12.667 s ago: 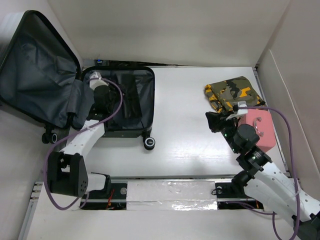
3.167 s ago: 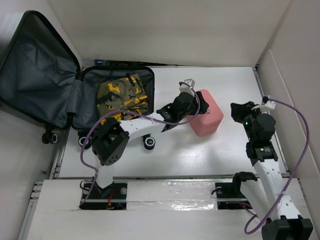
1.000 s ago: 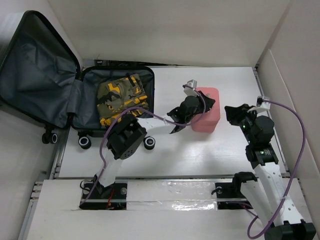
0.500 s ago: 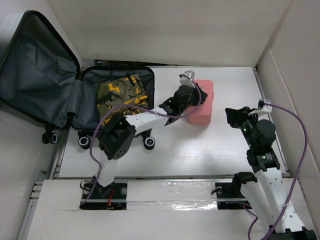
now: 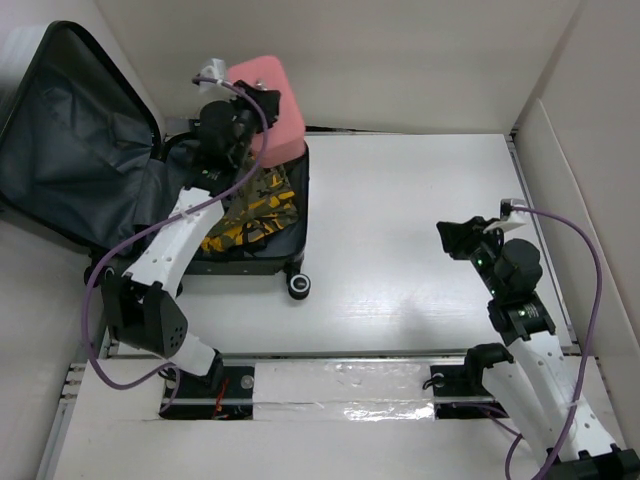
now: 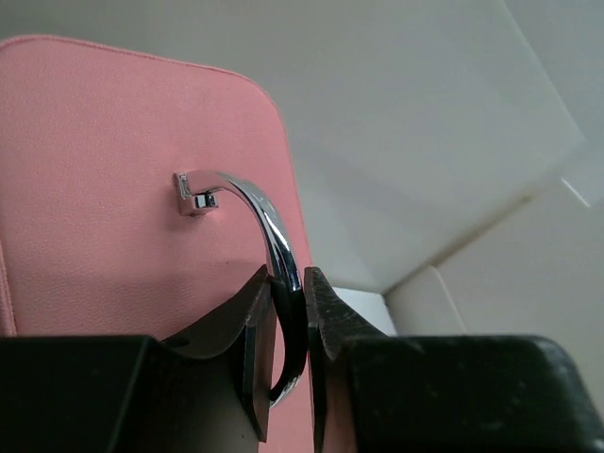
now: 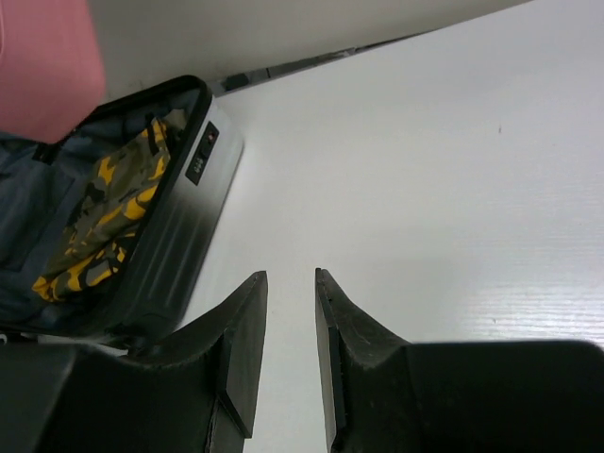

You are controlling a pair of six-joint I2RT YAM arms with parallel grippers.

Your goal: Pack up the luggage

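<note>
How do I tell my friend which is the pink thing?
Find the open black suitcase at the table's far left. Above its back edge, the left claw holds a pink boxy case in the air by its shiny silver handle. It is the only pink thing; the cloth inside the suitcase is camouflage.

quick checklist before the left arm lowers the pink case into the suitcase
1. Left gripper shut on the handle of the pink case: ok.
2. Suitcase lid fully open: ok.
3. Pink case lined up over the opening: cannot tell; it hangs raised near the far rim.
4. Room left beside the camouflage cloth: cannot tell; the arm hides part of the inside.
5. Right gripper empty and away from the suitcase, over the table: ok.
</note>
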